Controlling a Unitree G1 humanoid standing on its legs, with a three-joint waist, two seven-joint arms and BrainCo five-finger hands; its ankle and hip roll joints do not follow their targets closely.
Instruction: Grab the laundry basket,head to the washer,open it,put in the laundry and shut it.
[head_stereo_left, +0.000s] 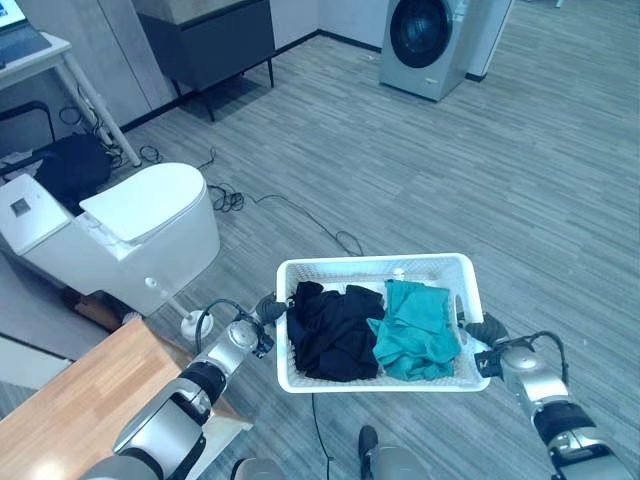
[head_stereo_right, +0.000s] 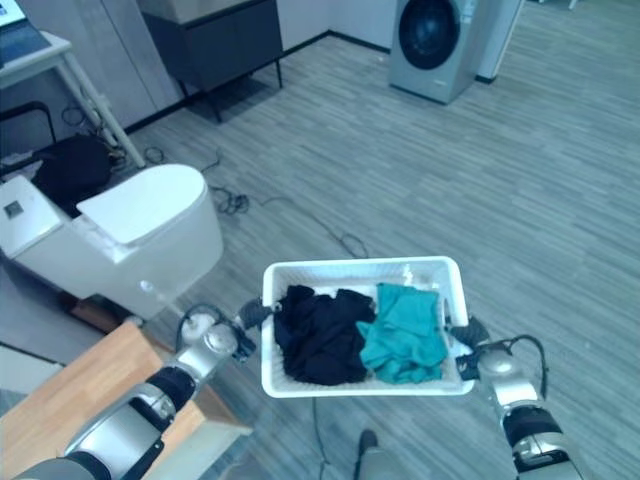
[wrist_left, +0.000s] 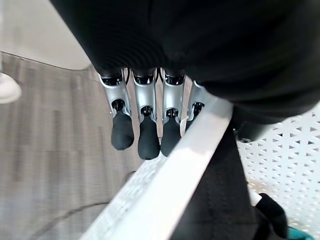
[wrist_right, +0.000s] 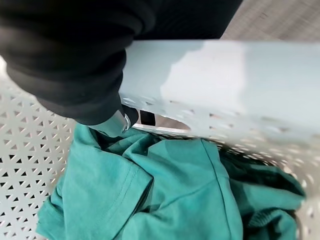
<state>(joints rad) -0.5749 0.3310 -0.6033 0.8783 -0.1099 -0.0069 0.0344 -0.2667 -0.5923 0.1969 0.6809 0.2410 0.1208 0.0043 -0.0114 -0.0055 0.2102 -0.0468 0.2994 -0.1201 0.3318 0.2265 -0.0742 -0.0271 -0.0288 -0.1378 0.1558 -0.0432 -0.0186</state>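
Note:
A white laundry basket (head_stereo_left: 370, 263) hangs in front of me above the floor, carried between both hands. Inside lie black clothes (head_stereo_left: 330, 332) on its left and a teal garment (head_stereo_left: 415, 330) on its right. My left hand (head_stereo_left: 268, 310) grips the basket's left rim; its fingers (wrist_left: 149, 136) reach down the outside of the rim (wrist_left: 175, 175). My right hand (head_stereo_left: 487, 330) holds the right rim (wrist_right: 225, 85), thumb (wrist_right: 131, 119) poking in at the handle slot above the teal garment (wrist_right: 165, 200). The grey washer (head_stereo_left: 425, 40) with its round dark door shut stands far off at the back right.
A white toilet (head_stereo_left: 130, 235) stands to the left, and a wooden tabletop (head_stereo_left: 80, 400) lies at the lower left beside my left arm. A dark cabinet (head_stereo_left: 210, 40) is at the back, a black bag (head_stereo_left: 70, 165) and loose cables (head_stereo_left: 230, 197) on the floor. Grey plank floor stretches toward the washer.

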